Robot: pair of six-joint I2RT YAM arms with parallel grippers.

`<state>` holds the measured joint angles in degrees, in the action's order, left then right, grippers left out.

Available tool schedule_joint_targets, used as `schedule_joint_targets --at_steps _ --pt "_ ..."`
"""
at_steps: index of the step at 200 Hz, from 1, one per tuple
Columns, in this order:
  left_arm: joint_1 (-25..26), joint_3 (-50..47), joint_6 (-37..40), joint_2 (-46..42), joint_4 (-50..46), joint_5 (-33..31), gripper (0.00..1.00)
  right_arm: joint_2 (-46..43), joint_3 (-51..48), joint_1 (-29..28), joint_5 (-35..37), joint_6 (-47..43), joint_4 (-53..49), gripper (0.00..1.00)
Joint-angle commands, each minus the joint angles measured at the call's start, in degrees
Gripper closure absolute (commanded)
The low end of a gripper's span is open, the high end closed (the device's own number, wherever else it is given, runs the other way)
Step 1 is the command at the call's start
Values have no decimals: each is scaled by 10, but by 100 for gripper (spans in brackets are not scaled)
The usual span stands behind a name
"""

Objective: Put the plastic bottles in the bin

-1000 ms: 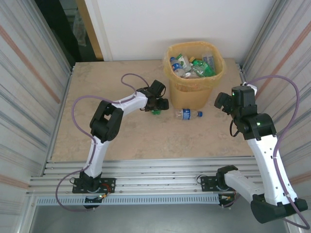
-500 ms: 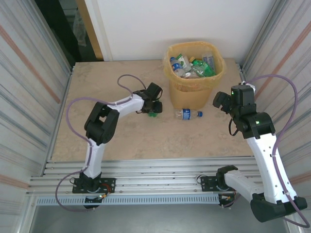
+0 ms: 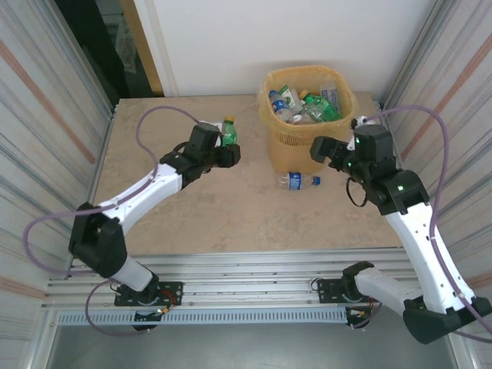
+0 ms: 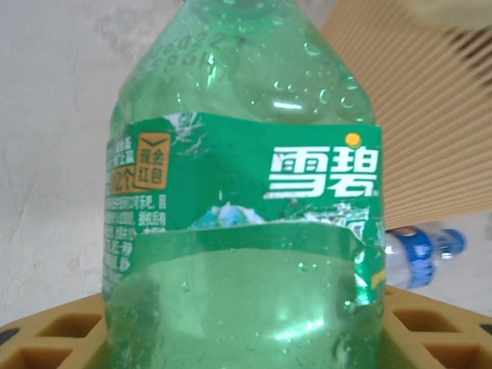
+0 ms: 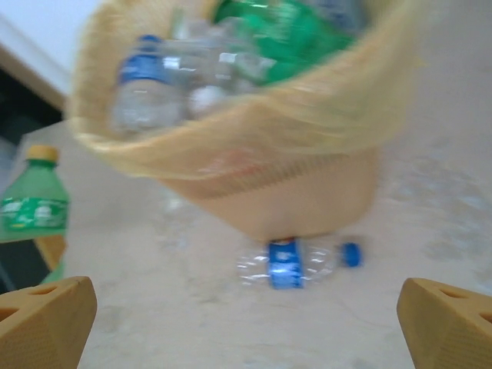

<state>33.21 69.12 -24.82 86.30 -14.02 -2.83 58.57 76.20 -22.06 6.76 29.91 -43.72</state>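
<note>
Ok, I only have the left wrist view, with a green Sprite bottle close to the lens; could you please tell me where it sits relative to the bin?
Observer: The left gripper holds the green Sprite bottle upright, cap up, left of the bin and apart from it.
Operator: Thank you. What about the right arm?
Observer: The right gripper is open and empty, on the bin's right side, facing it.
Operator: And is the bin filling up?
Observer: Yes, green and clear bottles lie piled inside, close to the rim.
</note>
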Motion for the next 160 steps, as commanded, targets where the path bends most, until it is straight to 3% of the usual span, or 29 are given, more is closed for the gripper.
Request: schedule_joint_targets --at_steps 1,46,107,160 --pt "0 -31 31 -55 69 46 57 34 28 -35 -76 8 72 0" --pt "1 -79 53 -131 155 120 57 126 86 -94 -186 12 163 1" --pt "7 -116 64 -179 227 186 56 238 176 -135 -246 7 197 2" --pt "14 -118 71 -184 251 206 56 289 206 -147 -274 19 200 11"
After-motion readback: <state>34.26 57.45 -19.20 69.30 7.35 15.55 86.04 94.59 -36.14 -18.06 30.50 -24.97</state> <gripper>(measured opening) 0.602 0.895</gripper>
